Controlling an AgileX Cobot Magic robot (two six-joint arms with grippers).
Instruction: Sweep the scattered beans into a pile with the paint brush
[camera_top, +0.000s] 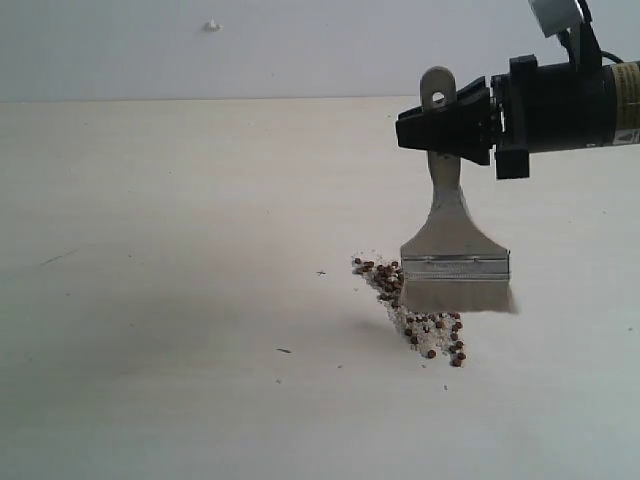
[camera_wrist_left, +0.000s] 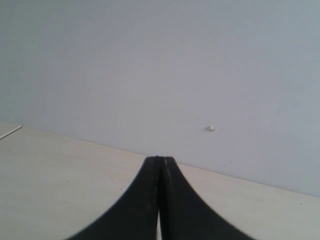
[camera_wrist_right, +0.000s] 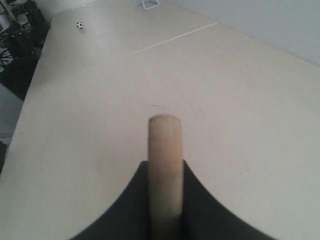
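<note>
Right tool (camera_top: 441, 128) pinches the paint brush (camera_top: 455, 245) by its handle, long axis upright, bristles down at the bench (camera_top: 150, 300). The beans (camera_top: 432, 335) form 1 diagonal streak beneath and left of the bristles. Left tool (camera_wrist_left: 160, 200), pressed together, holds nothing.

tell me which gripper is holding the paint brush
The right gripper: its fingers clamp the paint brush by its handle; the left gripper has its fingers shut on nothing.

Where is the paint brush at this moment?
In the exterior view the paint brush stands upright on the right side of the table, its handle held by the right gripper, its bristles down beside the streak of beans.
</note>
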